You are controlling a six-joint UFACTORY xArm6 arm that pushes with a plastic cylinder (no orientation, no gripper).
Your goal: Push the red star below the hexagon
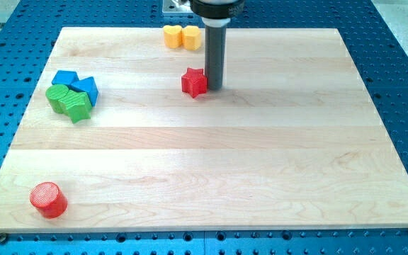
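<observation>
The red star lies on the wooden board near the view's top, a little left of centre. My tip stands right next to the star's right side, touching or nearly touching it. A yellow hexagon lies at the board's top edge, above the star, with another yellow block pressed against its left side.
At the view's left a cluster holds two blue blocks, a green rounded block and a green star. A red cylinder stands at the bottom left corner. A blue perforated table surrounds the board.
</observation>
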